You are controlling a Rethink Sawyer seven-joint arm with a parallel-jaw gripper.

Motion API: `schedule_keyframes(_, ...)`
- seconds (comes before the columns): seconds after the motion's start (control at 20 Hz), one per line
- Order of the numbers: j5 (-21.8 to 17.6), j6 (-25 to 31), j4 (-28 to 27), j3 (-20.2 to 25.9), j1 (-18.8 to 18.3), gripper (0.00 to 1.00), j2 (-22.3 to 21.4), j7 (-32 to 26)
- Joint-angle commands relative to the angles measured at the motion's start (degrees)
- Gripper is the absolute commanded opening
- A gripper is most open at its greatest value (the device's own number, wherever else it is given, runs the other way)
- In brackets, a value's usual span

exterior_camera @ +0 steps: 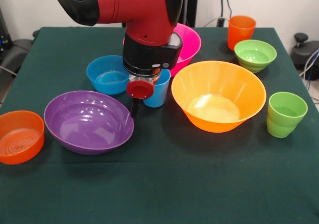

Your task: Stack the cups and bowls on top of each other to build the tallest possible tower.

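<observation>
My gripper (139, 102) hangs under the red and black arm at the table's middle, right beside the sky blue cup (159, 90), which it partly hides. I cannot tell whether it grips the cup. The small blue bowl (106, 75) sits just left of it and the large pink bowl (189, 43) behind it. The wide purple bowl (88, 122) is at the front left, with the small orange bowl (20, 136) at the left edge. The large yellow-orange bowl (218, 95) is at the right. The lime green cup (286, 114), small green bowl (255, 55) and orange cup (241, 31) stand further right. The purple cup is out of view.
The table has a dark green cloth (164, 184). The wide purple bowl is tilted, its left rim against the small orange bowl; the other bowls and cups stand upright and apart from each other, none stacked. Cables and a dark object lie beyond the table's far right corner.
</observation>
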Motion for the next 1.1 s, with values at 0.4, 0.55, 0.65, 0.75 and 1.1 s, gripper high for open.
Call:
schedule_keyframes(0.4,-4.4,-2.3,-0.8,-4.0,2.8,1.0,-0.4,3.6)
schedule_keyframes(0.55,-4.7,-2.6,-0.6,-4.3,3.1,1.0,-0.3,4.2)
schedule_keyframes(0.65,-4.2,-2.2,-0.1,-4.2,3.0,1.0,-1.1,3.9)
schedule_keyframes(0.75,-3.8,-2.1,0.4,-4.0,2.9,1.0,-1.8,3.7)
schedule_keyframes(1.1,-2.9,-0.4,1.8,-4.1,3.6,1.0,-4.9,3.1)
